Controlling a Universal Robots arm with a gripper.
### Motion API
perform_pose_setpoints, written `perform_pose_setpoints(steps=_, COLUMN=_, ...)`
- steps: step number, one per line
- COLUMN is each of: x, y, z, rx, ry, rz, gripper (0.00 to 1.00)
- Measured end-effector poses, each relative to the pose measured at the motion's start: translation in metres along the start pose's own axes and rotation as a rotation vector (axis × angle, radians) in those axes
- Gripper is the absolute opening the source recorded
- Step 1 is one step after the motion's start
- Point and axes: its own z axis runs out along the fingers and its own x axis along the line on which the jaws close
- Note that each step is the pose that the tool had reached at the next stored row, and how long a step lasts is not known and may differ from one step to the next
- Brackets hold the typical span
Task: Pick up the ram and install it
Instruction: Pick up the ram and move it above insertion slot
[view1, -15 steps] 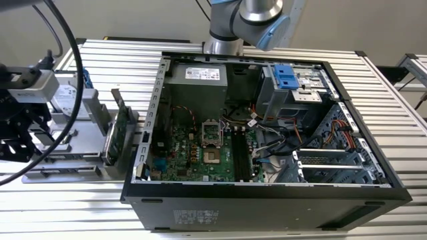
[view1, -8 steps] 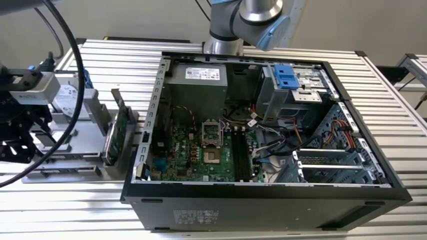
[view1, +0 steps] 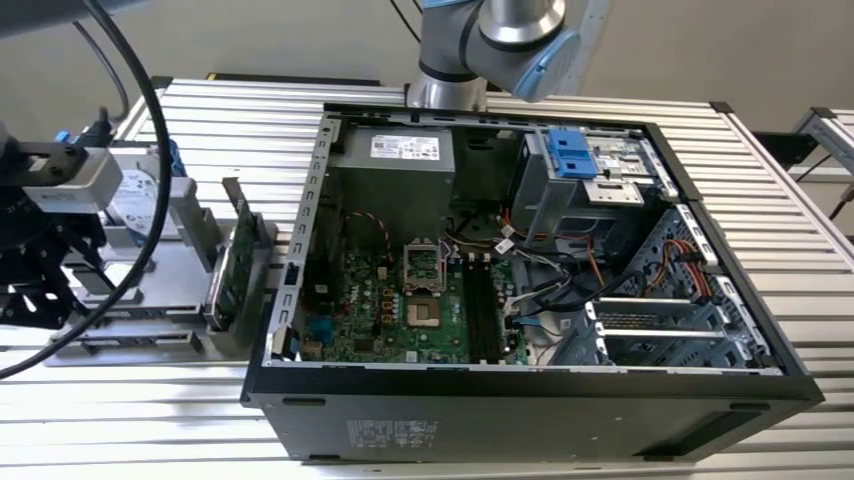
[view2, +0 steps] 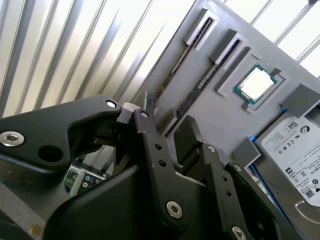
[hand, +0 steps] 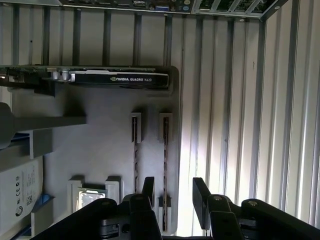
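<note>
pincer (hand: 174, 192) wide, empty | aligned over the ram (hand: 165, 160) | ram stands edge-up in gray holder (hand: 100, 145) slot, faces free for gripping

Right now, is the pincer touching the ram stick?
Apart. In the first wrist view the open pincer straddles the ram, and a clear gap shows between the stick and each finger.

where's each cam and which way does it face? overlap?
Exterior view: off the arm, high, looking down into the open PC case; arm behind it.
First wrist view: on the wrist, looking down past the open gripper at the ram in the grey tray.
Second wrist view: on the wrist, slanted across the gripper at that tray.
Shared: both wrist views show ram, tray, hard drive.
</note>
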Motion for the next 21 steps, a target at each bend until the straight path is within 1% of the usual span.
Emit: perform_pose_setpoints(steps=21, x=0.0008, y=-0.0003, z=0.0095, rx=0.0, ry=0.0, rz=0.0, gripper=1.0)
